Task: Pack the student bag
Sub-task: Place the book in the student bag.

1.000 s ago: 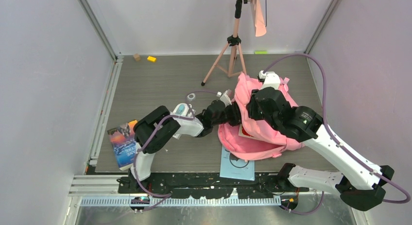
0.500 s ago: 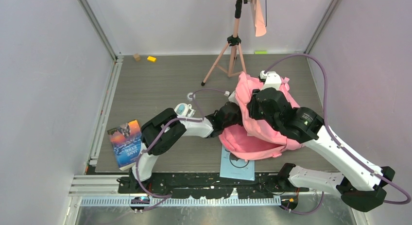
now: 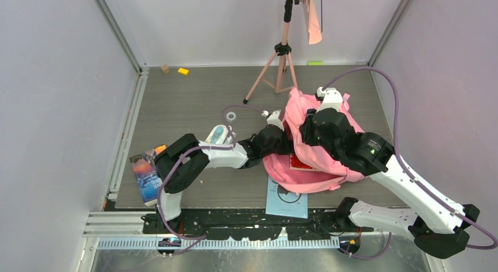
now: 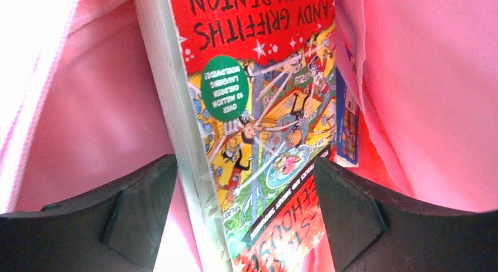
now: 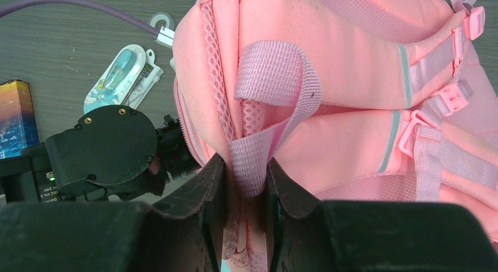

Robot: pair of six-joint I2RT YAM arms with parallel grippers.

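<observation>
On the right part of the grey wood-grain surface point(image 3: 194, 101) lies the large bright pink fabric student bag point(image 3: 329, 160), its open mouth turned toward the left arm. The right hand point(image 5: 245, 184) is clamped on the bag's pale pink webbing carry loop point(image 5: 276, 101), its two dark fingers point(image 5: 205, 190) pinching the strap's base beside the mesh edge and holding the top of the bag up. The left hand point(image 4: 246, 219) sits inside the bag's mouth with its fingers spread apart, one on either side of a red paperback book with a cartoon cover and a green round sticker point(image 4: 264, 125); neither finger presses the book, which stands tilted between pink fabric walls. Left of the bag, near the left arm's elbow, lies a clear blister pack with a blue item inside point(image 3: 216, 134), and further left a book with a blue and orange cover point(image 3: 147, 175). Just in front of the bag lies a light blue booklet point(image 3: 286, 201). Behind the bag stands a pink-legged tripod point(image 3: 281, 54).
</observation>
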